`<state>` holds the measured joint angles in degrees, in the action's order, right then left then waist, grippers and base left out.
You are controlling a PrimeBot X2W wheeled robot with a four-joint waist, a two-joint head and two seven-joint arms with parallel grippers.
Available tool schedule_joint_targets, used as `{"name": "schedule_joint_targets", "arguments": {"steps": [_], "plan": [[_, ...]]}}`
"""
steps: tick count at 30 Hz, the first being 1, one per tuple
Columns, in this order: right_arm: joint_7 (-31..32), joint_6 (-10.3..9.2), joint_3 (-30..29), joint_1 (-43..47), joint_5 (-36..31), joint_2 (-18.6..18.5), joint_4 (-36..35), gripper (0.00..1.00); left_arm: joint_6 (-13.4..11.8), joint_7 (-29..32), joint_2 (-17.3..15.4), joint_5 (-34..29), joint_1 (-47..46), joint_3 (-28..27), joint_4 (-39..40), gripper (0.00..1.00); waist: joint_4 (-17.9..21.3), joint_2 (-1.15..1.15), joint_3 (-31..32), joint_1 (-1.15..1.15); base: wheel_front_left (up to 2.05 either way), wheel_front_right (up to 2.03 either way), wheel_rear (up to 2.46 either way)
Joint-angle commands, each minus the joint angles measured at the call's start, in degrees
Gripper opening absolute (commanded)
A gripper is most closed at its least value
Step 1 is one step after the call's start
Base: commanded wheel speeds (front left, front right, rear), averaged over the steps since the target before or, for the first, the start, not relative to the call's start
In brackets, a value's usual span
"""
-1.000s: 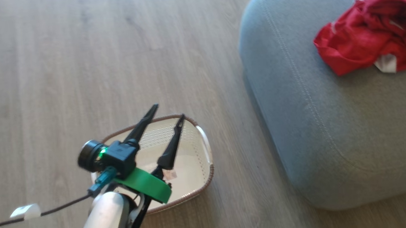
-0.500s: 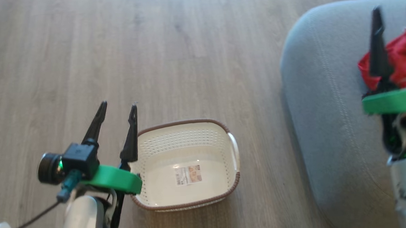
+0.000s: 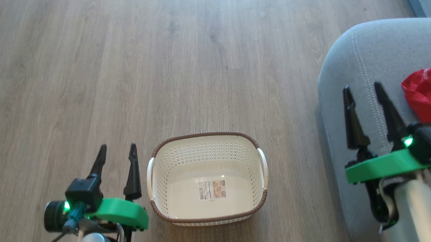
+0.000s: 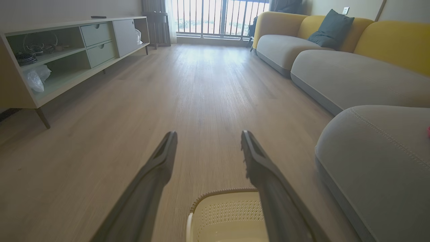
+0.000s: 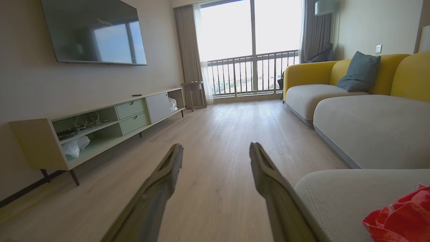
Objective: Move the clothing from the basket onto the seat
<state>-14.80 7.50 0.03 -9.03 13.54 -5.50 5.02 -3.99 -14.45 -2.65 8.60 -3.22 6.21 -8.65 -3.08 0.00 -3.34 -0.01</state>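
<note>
Red soft fabric clothing (image 3: pixel 427 97) with white stitching lies bunched on the large grey upholstered seat (image 3: pixel 348 75) at the right of the head view. It is well apart from the small cream-white perforated plastic basket (image 3: pixel 209 220) with a brown rim, which stands upright on the pale wood-look floor (image 3: pixel 162 65), a printed label (image 3: pixel 212 190) showing on its bottom. The left gripper (image 3: pixel 117 146) hovers just beside the basket's left handle and the right gripper (image 3: pixel 362 87) over the seat's edge near the clothing, both with dark fingers spread apart and holding nothing.
</note>
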Motion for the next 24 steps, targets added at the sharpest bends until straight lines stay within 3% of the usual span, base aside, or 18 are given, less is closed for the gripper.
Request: {"name": "schedule_joint_targets", "arguments": {"steps": [1,8,12,24], "plan": [[-0.19,-0.01,1.10,0.50,-0.25,0.76,-2.02,1.00,1.03,-0.55,-0.23,0.85,-1.23,-1.26,0.79,1.00,-0.42,0.00,-0.05,0.01,0.00,0.00,0.00],[-0.19,-0.01,3.96,2.61,-3.49,1.53,-1.60,1.00,1.13,-0.55,-0.23,1.59,-1.08,-1.82,0.97,1.00,-1.00,0.00,-0.45,0.01,0.00,0.00,0.00],[-0.19,-0.01,4.10,3.20,-4.08,1.96,-1.62,1.00,3.90,-0.55,-0.23,3.18,-0.71,-2.03,1.95,1.00,-1.22,0.00,-0.56,0.01,0.00,0.00,0.00],[-0.19,-0.01,3.57,3.33,-4.69,2.46,-0.95,1.00,6.28,-0.55,-0.23,5.72,-0.26,-3.13,0.78,1.00,-1.56,0.00,0.03,0.01,0.00,0.00,0.00]]}}
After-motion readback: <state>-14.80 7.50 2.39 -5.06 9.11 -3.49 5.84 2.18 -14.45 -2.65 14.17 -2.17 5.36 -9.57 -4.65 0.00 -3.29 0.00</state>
